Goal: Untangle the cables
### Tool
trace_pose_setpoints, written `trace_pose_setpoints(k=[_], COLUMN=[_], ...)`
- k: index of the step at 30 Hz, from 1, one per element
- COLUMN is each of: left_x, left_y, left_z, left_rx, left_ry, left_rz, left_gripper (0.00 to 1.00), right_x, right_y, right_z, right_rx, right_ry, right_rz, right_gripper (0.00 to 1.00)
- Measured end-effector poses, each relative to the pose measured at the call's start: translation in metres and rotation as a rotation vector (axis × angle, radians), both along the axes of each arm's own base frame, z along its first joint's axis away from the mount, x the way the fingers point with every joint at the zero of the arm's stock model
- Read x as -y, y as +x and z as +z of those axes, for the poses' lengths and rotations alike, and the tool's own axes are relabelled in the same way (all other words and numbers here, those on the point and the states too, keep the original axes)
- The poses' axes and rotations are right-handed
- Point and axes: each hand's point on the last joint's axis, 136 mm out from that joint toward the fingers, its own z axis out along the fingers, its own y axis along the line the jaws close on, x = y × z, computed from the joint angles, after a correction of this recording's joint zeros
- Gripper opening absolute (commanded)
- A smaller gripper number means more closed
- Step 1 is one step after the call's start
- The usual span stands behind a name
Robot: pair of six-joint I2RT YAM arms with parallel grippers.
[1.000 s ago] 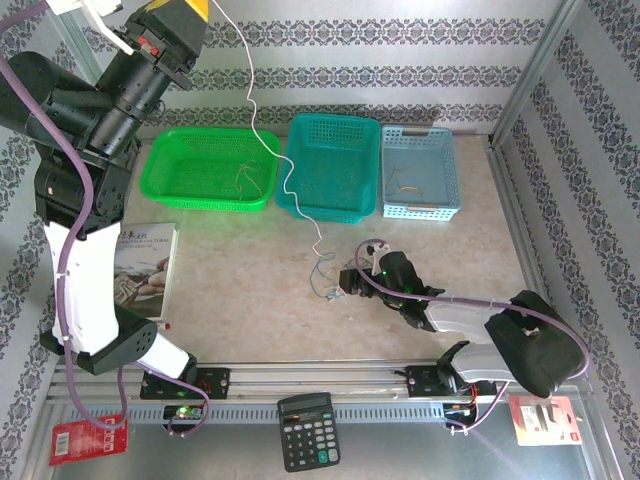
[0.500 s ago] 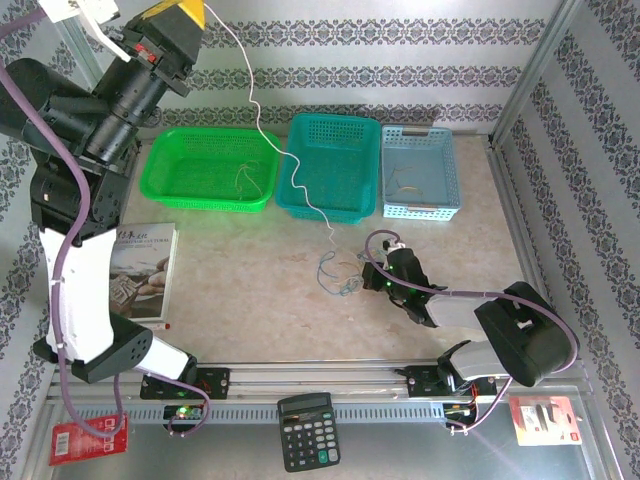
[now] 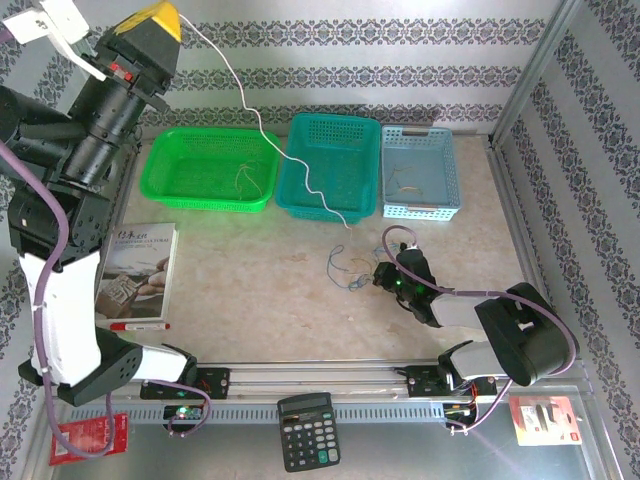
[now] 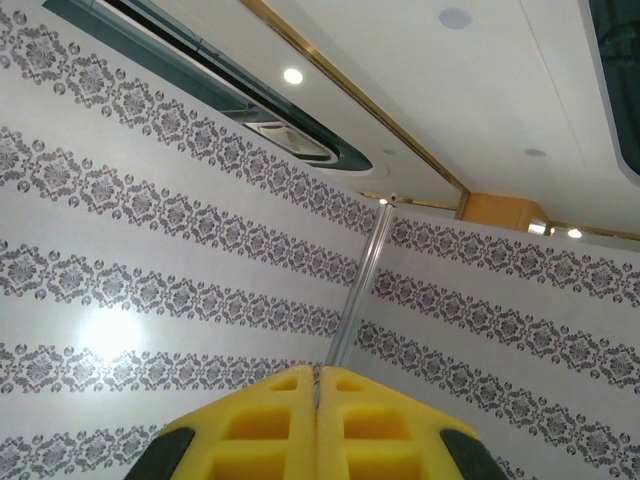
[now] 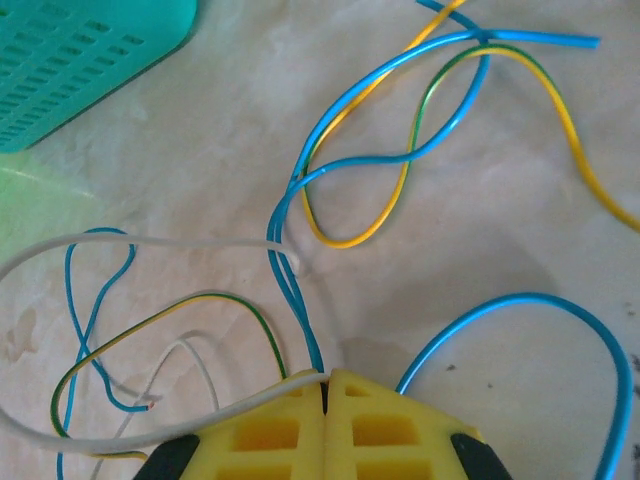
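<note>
The left arm is raised high at the far-left corner. Its left fingers (image 4: 300, 400) are pressed together, and in the top view a white cable (image 3: 251, 108) leaves their yellow tips. The cable hangs in a wavy line over the green basket (image 3: 205, 204) and the teal basket (image 3: 330, 207), and its low end comes down to the bench (image 3: 250, 285) just in front of the teal one.

The cables (image 3: 348, 268) lie on the bench as a small loose tangle, near the centre and a little towards the right arm. They are just short of the teal basket and well clear of the light-blue basket (image 3: 420, 211).

The right arm lies low, with the right fingers (image 5: 345, 405) at the tangle's right edge. They are closed, seam tight, pinching the cables. In the wrist view a doubled blue strand (image 5: 277, 232) and a whitish strand both run straight into the seam (which of the two is truly clamped I cannot tell). Beyond the tips a yellow strand (image 5: 345, 242) crosses the blue one in a figure of eight, and another blue loop (image 5: 520, 297) arcs off to the right.

Elsewhere on the bench are a book (image 3: 140, 268) with a red pen (image 3: 140, 325) beside it at the left, and a calculator (image 3: 307, 430) at the near edge.
</note>
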Motion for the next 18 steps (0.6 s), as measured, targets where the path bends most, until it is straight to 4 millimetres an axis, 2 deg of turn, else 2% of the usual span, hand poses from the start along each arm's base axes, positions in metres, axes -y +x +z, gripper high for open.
trace_pose_setpoints(k=[8,13,18], left_x=[-0.015,-0.023,-0.026], left_y=[-0.017,-0.031,-0.029], left_z=[0.003,0.007,0.005], left_rx=[0.031,0.06,0.069], left_ry=[0.001,0.0,0.019], left_rz=[0.061,0.089,0.121], left_gripper=[0.0,0.0,0.0], right_x=[0.016,0.011,-0.005], right_y=[0.006,0.008,0.002], right_z=[-0.001,-0.001,0.0], right_rx=[-0.022,-0.024,-0.036], right_ry=[0.033,0.048,0.062], right_rz=[-0.084,-0.067,-0.007], right_gripper=[0.0,0.0,0.0])
